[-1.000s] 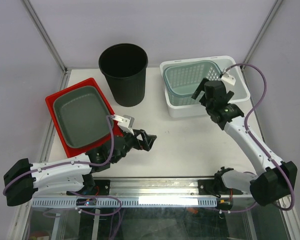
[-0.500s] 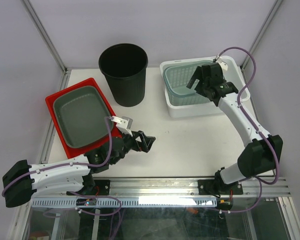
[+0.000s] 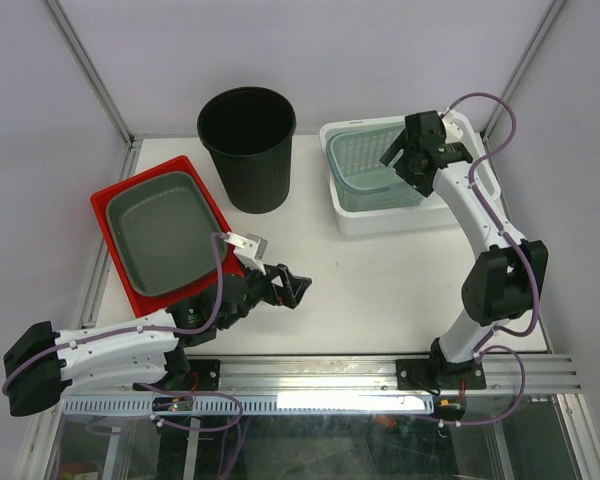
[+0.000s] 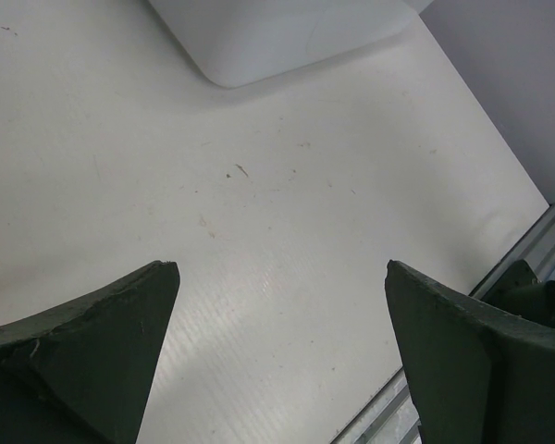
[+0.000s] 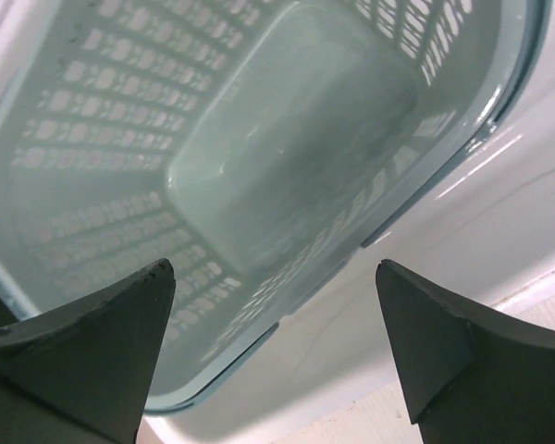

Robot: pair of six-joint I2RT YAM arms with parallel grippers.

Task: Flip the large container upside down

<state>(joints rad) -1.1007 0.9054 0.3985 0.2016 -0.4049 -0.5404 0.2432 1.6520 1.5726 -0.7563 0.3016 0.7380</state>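
Right pincer [image 3: 406,160]: jaws spread wide, holding nothing; the wrist view shows both dark fingers apart with only air between them.
Left pincer [image 3: 292,288]: also fully spread and empty, hovering low over the bare white table [image 4: 259,185].
Below the right pincer: a pale green slotted plastic basket [image 5: 287,139], open side up, nested inside a white rectangular plastic tub [image 3: 400,222].
Task's thing: judged to be that white tub, the widest vessel here; it stands upright directly under the right pincer, its rim just beyond the right finger.
What has changed: over the last second the right arm has stretched away from its base, carrying the pincer a little further in over the basket's right side. The left arm has not moved.
What it means: the reach looks like a lead-in to gripping a rim; nothing is lifted or tipped yet.
Far to the right pincer's left: a tall black plastic bucket [image 3: 248,150].
Behind the left pincer: a grey tub [image 3: 160,230] in a red tray [image 3: 105,205].
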